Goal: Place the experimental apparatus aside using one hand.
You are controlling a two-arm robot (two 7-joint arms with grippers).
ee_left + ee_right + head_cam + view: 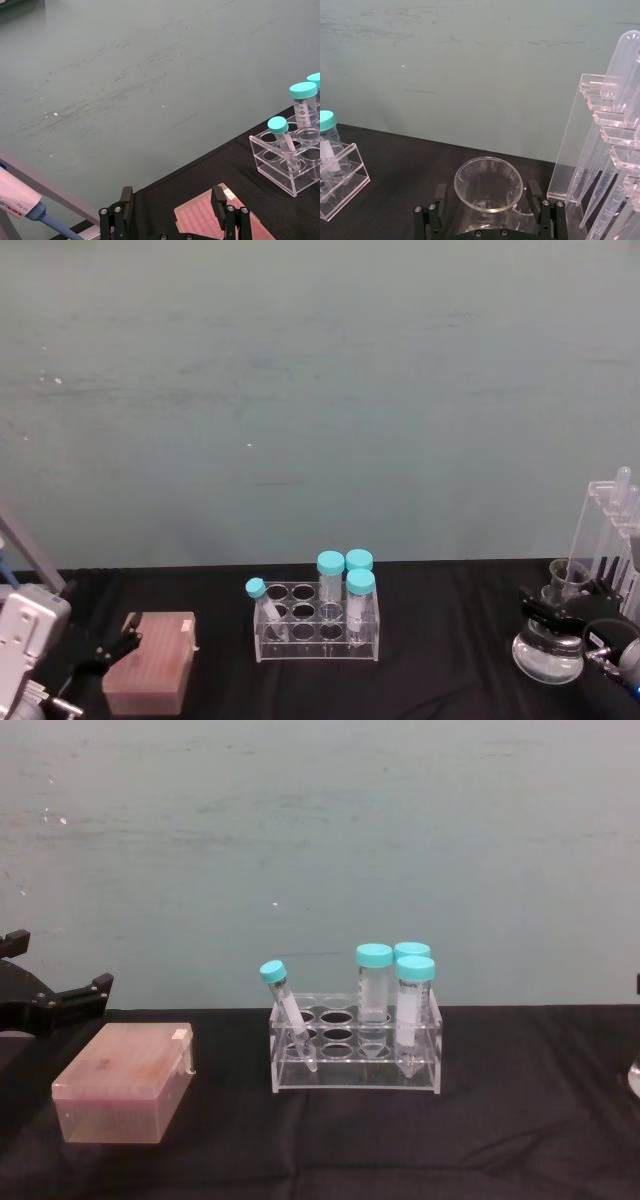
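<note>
- The table [450,680] in front of you is covered in black cloth, with a plain green wall [320,390] behind it.
- At the far right edge you see the tall rack [607,530] of clear acrylic, its long tubes [619,65] leaning in stepped slots.
- Your flask [548,652] stands on the cloth just left of and nearer than that rack, its wide mouth [489,184] facing up in the right wrist view.
- Your right gripper [566,606] is at the flask's neck, one black finger on each side of the glass; you cannot tell from these views whether the pads actually press on it.
- Left of centre, near you, lies a pink box [128,1082] with a pale translucent lid.
- A low clear tube rack [355,1055] sits mid-table, well apart from the flask.
- It carries three upright tubes with teal caps [374,956] at its right end and one thinner capped tube [289,1007] tilted at its left front corner.
- Your left gripper [172,205] hovers low at the left side, fingers spread apart and holding nothing, beside the far-left end of the pink box.
- A pipette [20,197] with a blue tip end shows beside the left arm in the left wrist view.
</note>
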